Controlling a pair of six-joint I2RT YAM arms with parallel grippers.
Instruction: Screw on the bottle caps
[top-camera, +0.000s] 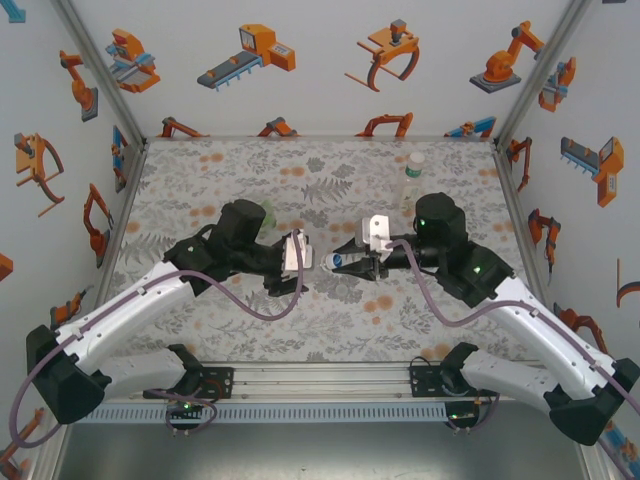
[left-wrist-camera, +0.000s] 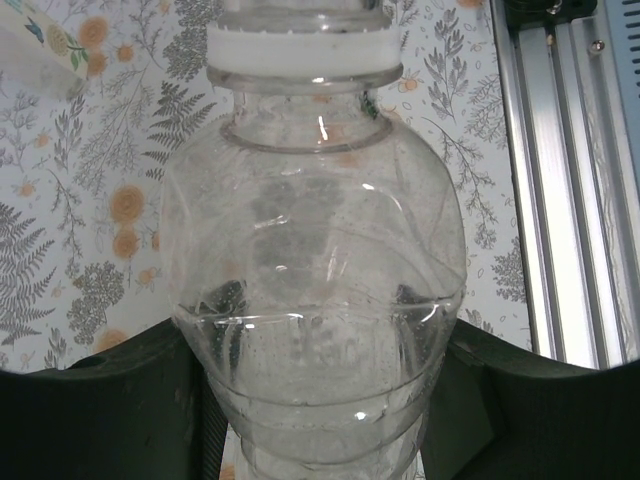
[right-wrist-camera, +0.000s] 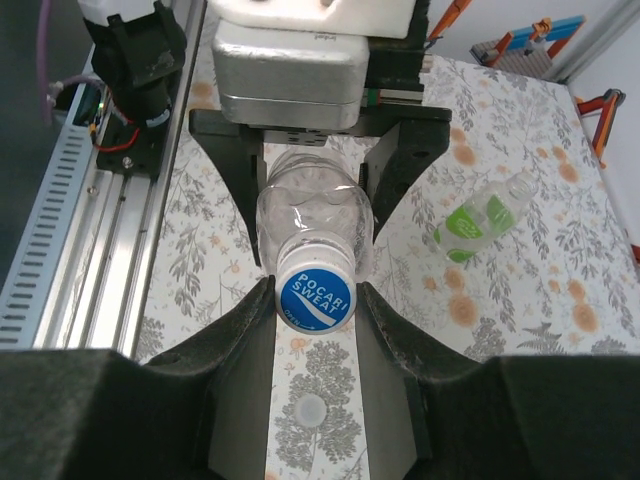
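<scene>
Starting at the near edge: aluminium rail carrying both arm bases. Item, right end effector: closed on the blue cap, one finger against each side of it, printed face toward the wrist camera. Item, blue cap: sits on the mouth of the clear bottle; how far it is threaded on cannot be told. Item, clear bottle: held tilted, cap end up, above the floral tabletop, mid-table, between the two arms. Item, left end effector: clamped on the bottle's body, dark fingers on either side. Item, pale cap: loose on the tabletop below the blue cap. Item, bottle with green band: left of the tabletop's middle, just behind the left arm.
</scene>
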